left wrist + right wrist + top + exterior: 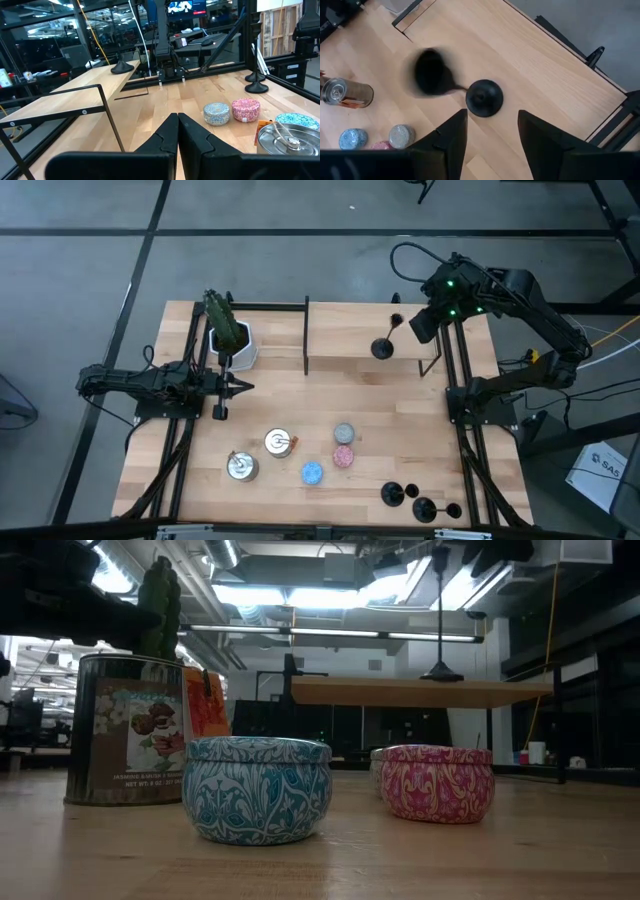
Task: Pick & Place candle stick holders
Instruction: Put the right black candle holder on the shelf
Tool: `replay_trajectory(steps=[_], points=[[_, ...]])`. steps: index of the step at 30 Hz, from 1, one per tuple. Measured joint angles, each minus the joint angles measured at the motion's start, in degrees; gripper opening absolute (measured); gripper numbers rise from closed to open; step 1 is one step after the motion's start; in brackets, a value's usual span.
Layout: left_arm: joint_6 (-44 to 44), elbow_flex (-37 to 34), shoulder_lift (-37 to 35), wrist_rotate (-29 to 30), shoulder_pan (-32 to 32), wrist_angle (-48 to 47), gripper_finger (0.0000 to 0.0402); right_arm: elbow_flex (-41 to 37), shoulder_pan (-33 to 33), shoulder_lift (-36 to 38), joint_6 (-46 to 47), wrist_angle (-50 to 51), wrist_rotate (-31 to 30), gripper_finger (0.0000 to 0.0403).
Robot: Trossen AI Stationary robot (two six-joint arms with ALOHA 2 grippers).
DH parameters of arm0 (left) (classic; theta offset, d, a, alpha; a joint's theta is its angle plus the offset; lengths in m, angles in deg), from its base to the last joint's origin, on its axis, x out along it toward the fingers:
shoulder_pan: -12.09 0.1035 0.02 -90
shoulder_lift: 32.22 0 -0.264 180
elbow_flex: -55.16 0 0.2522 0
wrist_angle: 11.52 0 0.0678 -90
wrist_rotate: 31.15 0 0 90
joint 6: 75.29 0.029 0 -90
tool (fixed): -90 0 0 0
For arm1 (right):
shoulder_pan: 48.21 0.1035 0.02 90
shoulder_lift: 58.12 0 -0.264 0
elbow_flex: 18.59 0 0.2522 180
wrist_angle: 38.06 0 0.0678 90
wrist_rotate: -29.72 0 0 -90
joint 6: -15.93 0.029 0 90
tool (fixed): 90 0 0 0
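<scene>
One candle stick holder point(383, 346) stands on the raised wooden shelf point(350, 330) at upper centre-right of the high view; in the right wrist view it sits mid-frame, its cup a dark blur close to the lens and the round base below it. Two more holders point(420, 502) cluster at the lower right corner of the worktop point(300, 420). Matte black, rigid, probably metal: thin stem, small cup, wide flat base. Judged light and stiff, not fragile, but top-narrow, so a knock at the cup could tip it. Best hold looks like the stem, mid-height or just under the cup, fingers closing squarely across it. Right end effector point(492, 127) hangs above the shelf, pointing down, its two fingers spread with nothing between them, the base of the holder just ahead of the tips. Whether it is clear of the cup is hard to tell from the blur. Left end effector point(178, 131) waits low over the left side of the worktop, fingers pressed together, empty, aimed across toward the small round tins point(231, 112).
</scene>
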Motion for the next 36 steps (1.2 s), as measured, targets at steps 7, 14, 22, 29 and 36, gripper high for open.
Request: replay_trajectory(steps=[7, 14, 22, 29, 36], points=[[0.00, 0.01, -0.01, 0.00, 0.00, -0.01, 0.0004, -0.02, 0.01, 0.00, -0.04, 4.67, 1.50, 0.0177], [0.00, 0.02, 0.00, 0.00, -0.01, -0.01, 0.0004, -0.79, 1.29, 0.15, -1.53, 5.87, 7.13, 0.0176], [0.00, 0.00, 0.00, 0.02, -0.01, 0.01, 0.0004, -4.04, 6.41, 4.28, -1.53, 5.89, 5.79, 0.0164], [0.00, 0.01, -0.02, 0.00, 0.00, -0.01, 0.0004, -12.59, 11.90, 10.81, 9.74, 3.32, -4.78, 0.0154], [0.00, 0.00, -0.02, 0.00, -0.01, -0.01, 0.0004, -25.00, 16.20, 14.21, 16.11, -8.82, -7.58, 0.0153]])
